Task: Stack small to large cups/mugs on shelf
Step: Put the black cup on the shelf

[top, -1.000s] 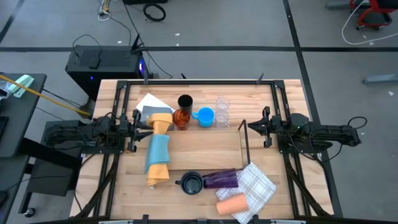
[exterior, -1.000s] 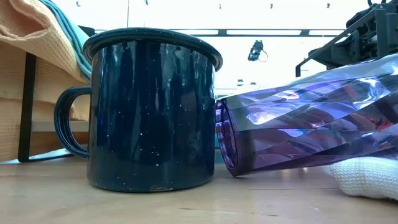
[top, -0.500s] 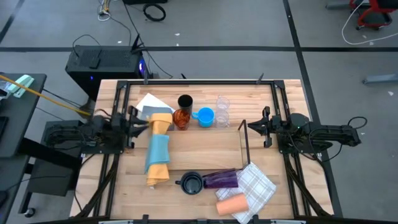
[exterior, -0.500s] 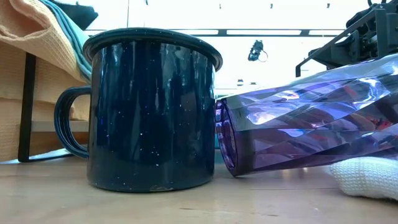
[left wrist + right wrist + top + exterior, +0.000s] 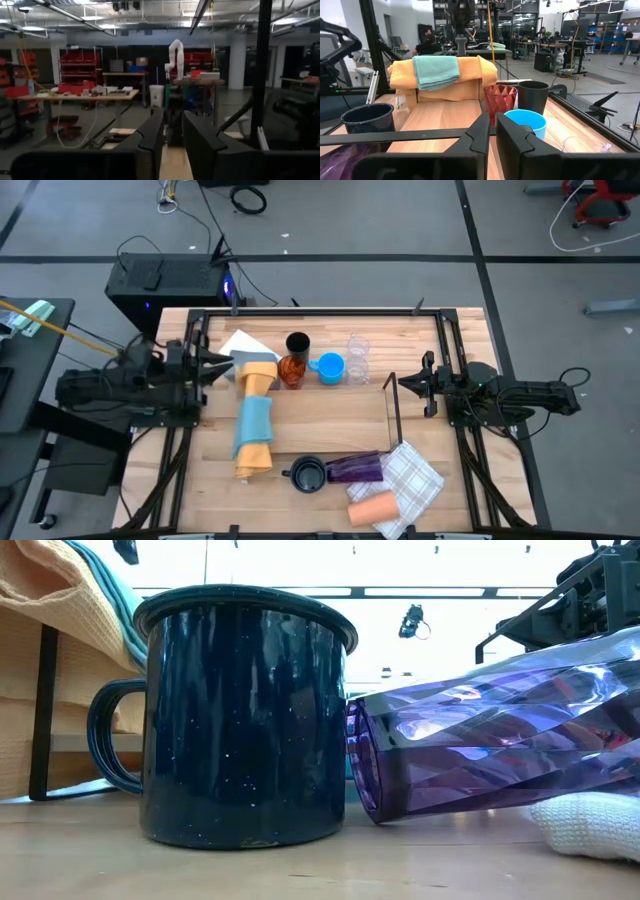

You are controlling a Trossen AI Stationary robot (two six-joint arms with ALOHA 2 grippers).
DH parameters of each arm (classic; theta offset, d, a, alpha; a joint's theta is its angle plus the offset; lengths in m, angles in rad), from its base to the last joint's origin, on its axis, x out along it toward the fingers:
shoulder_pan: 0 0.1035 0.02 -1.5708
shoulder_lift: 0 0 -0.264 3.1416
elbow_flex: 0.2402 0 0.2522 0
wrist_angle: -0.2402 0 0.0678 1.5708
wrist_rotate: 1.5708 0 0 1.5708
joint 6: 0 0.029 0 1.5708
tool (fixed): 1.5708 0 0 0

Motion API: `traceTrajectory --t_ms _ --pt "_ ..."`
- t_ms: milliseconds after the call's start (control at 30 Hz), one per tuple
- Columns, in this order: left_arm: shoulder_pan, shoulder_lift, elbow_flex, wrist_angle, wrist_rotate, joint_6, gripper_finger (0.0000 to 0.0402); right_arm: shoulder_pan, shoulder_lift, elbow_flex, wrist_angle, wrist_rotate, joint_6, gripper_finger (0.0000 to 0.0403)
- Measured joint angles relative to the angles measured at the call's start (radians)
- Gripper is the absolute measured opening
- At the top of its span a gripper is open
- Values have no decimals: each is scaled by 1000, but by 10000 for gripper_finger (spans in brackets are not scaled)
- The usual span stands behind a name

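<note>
Wooden counter looks untouched, but the left gripper has risen at the left edge, jaws a narrow gap apart, holding nothing. Black, amber, blue and clear cups stand at the back, shelf at the centre; right gripper waits at its right end, nearly pressed together. Nothing's stacked yet.

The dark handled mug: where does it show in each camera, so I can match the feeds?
High view: dark handled mug near the table's front edge, mouth up.
Low view: mug fills the left-centre, handle to the picture's left.
Left wrist view: not in it.
Right wrist view: mug at the left side.
Shared landmark: the purple tumbler lying on its side right beside the mug.
</note>
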Motion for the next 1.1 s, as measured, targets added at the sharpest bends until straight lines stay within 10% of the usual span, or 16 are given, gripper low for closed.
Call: traceTrajectory --t_ms 800,1100 --pt "22 630 567 -201 -148 -111 71 0 0 0 16 0 0 38" --pt "77 818 844 -287 -44 -43 69 -2 1 47 303 22 7 38"
